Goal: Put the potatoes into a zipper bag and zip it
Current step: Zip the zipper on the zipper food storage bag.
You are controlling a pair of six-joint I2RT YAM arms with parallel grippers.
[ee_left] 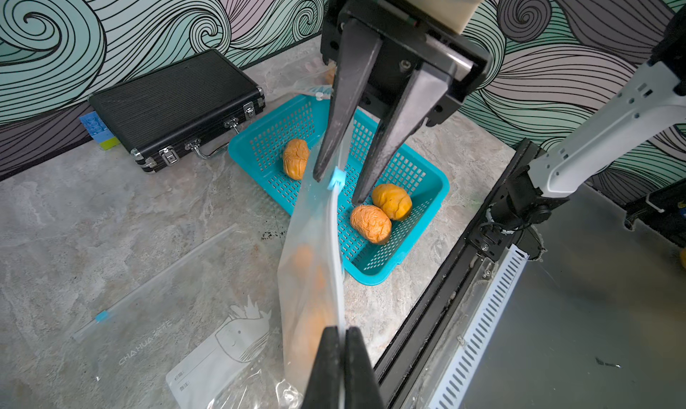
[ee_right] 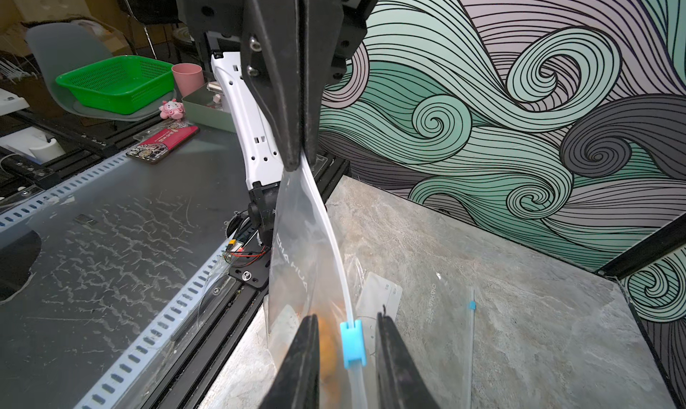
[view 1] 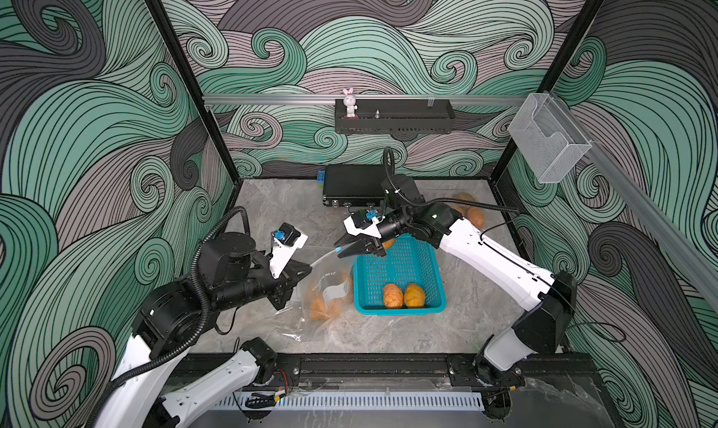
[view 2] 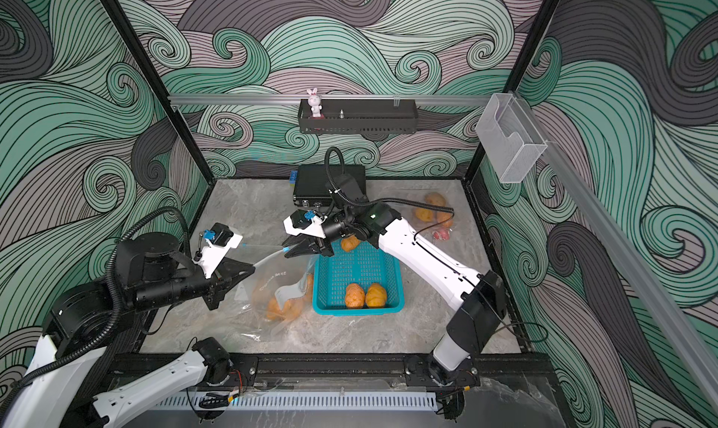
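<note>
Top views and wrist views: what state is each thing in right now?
left end effector: shut on the zipper bag's zip edge.
right end effector: open, straddling the slider without touching it.
zipper bag: lifted by that edge, potatoes inside.
basket: holds three potatoes.
black case: closed, latches down.
spare bag: empty, flat on the table.

I see the clear zipper bag (view 1: 328,286) at 9 o'clock of the teal basket (view 1: 400,310). Its zip edge is lifted taut, with the blue slider (ee_right: 352,342) at the far end and orange potatoes (view 1: 322,307) inside. Two wrinkled potatoes (view 1: 393,296) lie side by side at the basket's 6 o'clock end, and a third potato (view 1: 388,244) lies at 12.
</note>
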